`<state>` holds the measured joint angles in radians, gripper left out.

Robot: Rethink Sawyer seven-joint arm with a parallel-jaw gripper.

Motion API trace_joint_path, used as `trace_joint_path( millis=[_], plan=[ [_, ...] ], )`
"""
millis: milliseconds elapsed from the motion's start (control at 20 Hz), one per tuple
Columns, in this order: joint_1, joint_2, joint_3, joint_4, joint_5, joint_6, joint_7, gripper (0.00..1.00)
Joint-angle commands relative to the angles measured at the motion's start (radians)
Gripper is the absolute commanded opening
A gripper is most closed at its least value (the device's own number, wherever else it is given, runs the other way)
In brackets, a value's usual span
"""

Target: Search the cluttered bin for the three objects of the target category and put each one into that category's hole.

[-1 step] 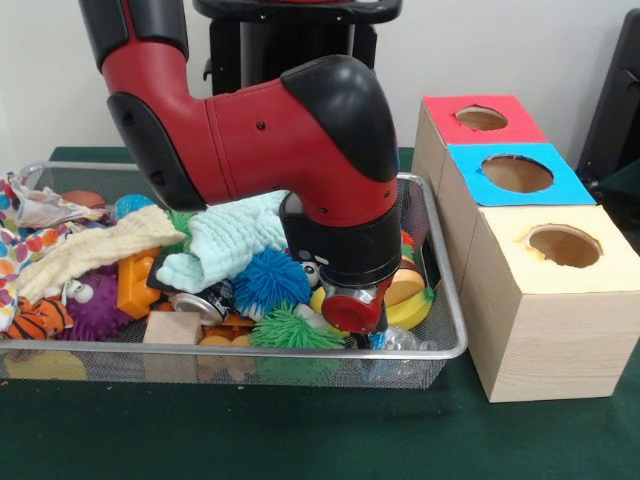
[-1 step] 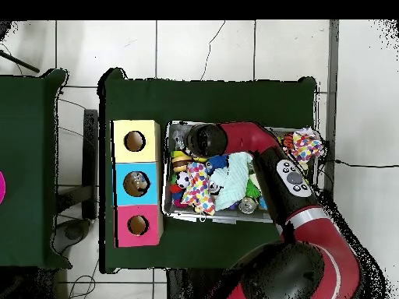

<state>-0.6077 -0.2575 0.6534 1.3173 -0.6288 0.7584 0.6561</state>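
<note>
The wire mesh bin (image 1: 447, 300) is packed with toys and cloths. My arm reaches down into its right half, and the gripper (image 1: 352, 310) is sunk among the clutter beside a yellow banana toy (image 1: 410, 303); how its jaws stand is hidden. Just left of it lie a blue spiky ball (image 1: 270, 280) and a green spiky ball (image 1: 290, 330). A mint cloth (image 1: 235, 240) drapes against the arm. Three hole-topped wooden boxes stand beside the bin: red (image 1: 480, 118), blue (image 1: 515, 173), yellow (image 1: 563, 245). In the overhead view the arm's end (image 2: 206, 138) covers the bin's corner nearest the yellow box (image 2: 135, 141).
A cream cloth (image 1: 90, 250), purple spiky ball (image 1: 95, 305), orange block (image 1: 135, 285), wooden block (image 1: 172, 328), drink can (image 1: 200, 303) and striped tiger toy (image 1: 40, 318) fill the bin's left. A patterned cloth (image 1: 25, 240) hangs over its left rim. Something lies in the blue box's hole (image 2: 135, 184).
</note>
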Motion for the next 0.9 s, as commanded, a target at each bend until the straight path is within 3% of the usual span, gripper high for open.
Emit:
trace_joint_path(
  millis=[50,600,900],
  plan=[
    [-0.01,0.094,-0.057,-0.066,-0.041,-0.096,0.064,1.0],
    [-0.014,0.123,-0.047,-0.083,-0.039,-0.111,0.05,1.0],
    [0.015,0.091,-0.069,-0.075,-0.042,-0.107,0.102,1.0]
  ],
)
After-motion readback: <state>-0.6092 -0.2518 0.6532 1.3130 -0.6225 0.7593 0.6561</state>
